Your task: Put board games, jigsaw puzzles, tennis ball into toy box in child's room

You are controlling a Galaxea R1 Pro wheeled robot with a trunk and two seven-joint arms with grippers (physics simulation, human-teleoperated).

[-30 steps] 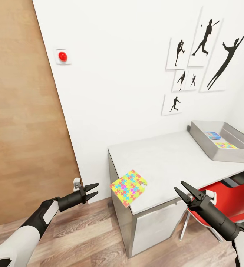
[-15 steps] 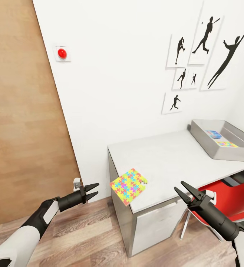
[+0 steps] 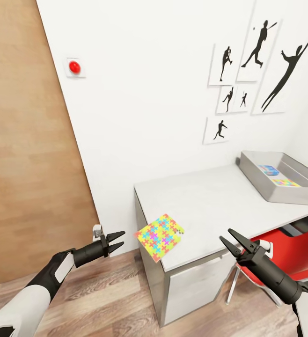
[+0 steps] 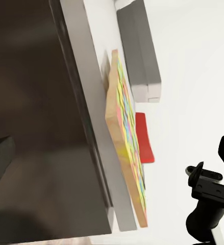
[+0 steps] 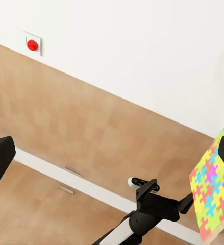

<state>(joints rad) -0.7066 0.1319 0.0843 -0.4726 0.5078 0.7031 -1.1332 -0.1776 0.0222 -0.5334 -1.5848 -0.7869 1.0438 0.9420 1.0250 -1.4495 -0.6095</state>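
The whole head view has drifted slightly (camera moved, things unchanged).

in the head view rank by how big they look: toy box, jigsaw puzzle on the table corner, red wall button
1. toy box, largest, even though it sits farther back.
2. jigsaw puzzle overhanging the table corner; nearer the camera, so the gap may be understated.
3. red wall button, clearly smallest.

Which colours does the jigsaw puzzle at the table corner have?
Yellow, green, blue, pink and orange pieces on the jigsaw puzzle; head view shows it best.
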